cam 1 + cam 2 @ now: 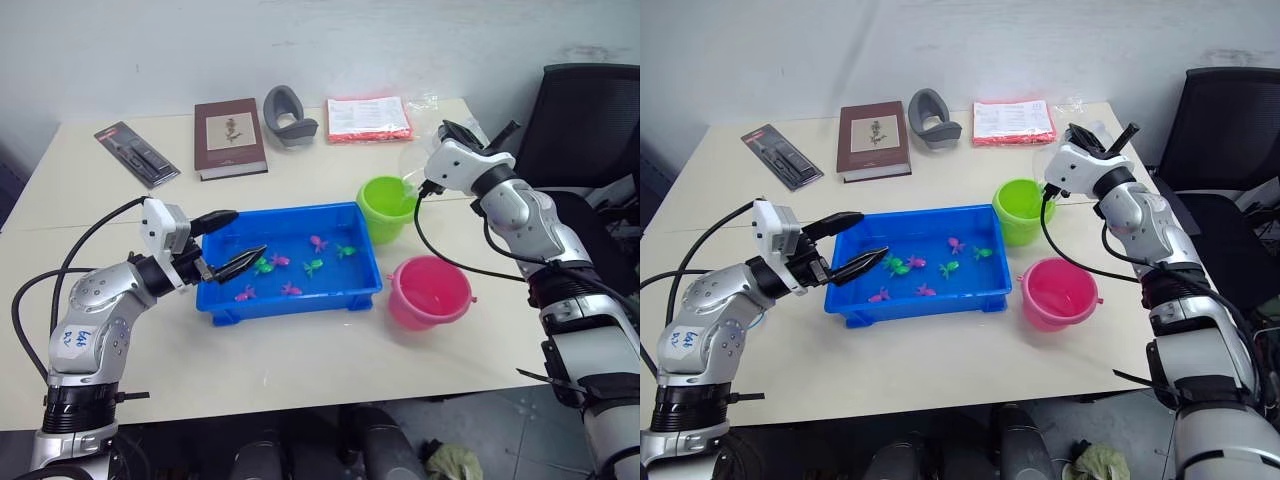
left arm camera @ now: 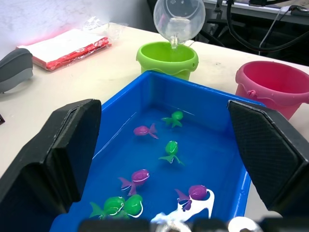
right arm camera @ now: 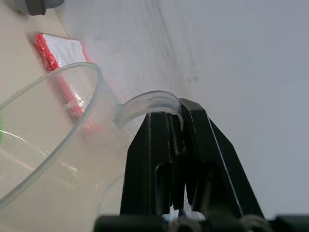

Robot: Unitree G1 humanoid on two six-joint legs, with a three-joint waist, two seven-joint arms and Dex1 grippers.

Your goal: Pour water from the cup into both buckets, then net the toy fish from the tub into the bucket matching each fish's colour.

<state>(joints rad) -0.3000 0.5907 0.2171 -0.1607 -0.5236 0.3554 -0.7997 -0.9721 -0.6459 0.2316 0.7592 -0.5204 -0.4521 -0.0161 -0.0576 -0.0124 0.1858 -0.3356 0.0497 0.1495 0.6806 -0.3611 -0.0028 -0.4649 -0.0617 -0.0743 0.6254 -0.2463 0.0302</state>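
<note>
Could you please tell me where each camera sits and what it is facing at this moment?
Left and right eye views: on the head, looking down over both arms at the tub.
Left wrist view: between the open left gripper fingers, facing the tub, toy fish and tilted cup.
Right wrist view: along the right gripper, shut on the cup handle.
All share the cup.

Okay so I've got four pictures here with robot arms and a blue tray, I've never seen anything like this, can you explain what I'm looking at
It is a two-armed humanoid robot. Two pictures come from cameras in its head, two from its wrists. On the table sit a blue tub of pink and green toy fish, a green bucket, a pink bucket, a book and a red packet. The right gripper pinches a clear cup by its handle, tipped above the green bucket. The left gripper hangs open at the tub's end.
</note>
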